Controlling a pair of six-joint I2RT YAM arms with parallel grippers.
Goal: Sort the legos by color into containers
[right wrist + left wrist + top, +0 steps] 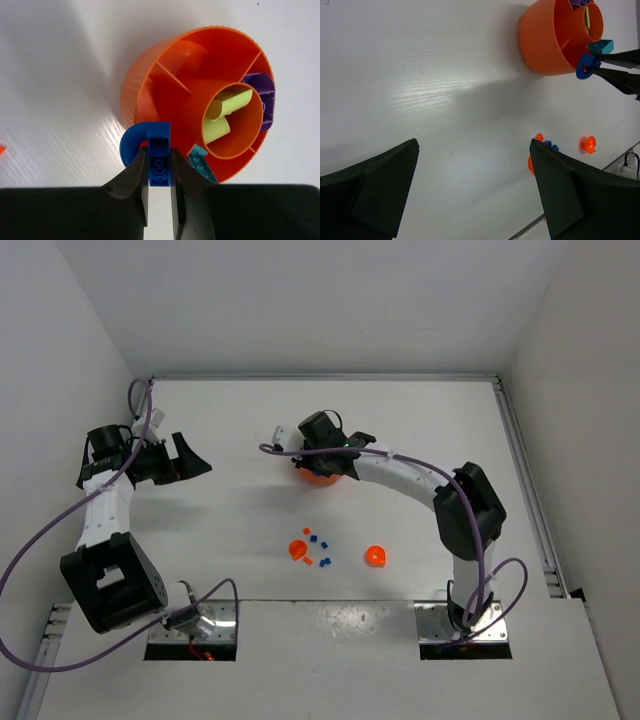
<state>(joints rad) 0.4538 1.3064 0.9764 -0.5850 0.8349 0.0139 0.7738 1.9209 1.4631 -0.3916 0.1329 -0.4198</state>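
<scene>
The right gripper is closed narrowly on a small blue plastic brick with a curved arch, pinching its straight stem between both fingers so that the arch juts forward, beyond the fingertips. Directly ahead of the fingertips sits the round, ribbed orange plastic dish, the container for the sorting, and the brick is held at its near rim, apparently so it can be dropped into a compartment of its own. Whether the arch is touching the rim or hanging just above it cannot be told from these views. Colours are already kept apart in the dish: lime green pieces stand in the central tube, a purple brick lies in the compartment farthest to the gripper's right, and a cyan brick sits just beside the right-hand finger. The compartments ahead and to the gripper's left look unfilled, which makes them the likely place for blue. The left gripper has its jaws spread wide and holds nothing. It is well apart from the dish, probably parked clear of the working arm. Small blue bricks and round orange pieces lie loose on the white table, nearer its front edge than the right gripper.
</scene>
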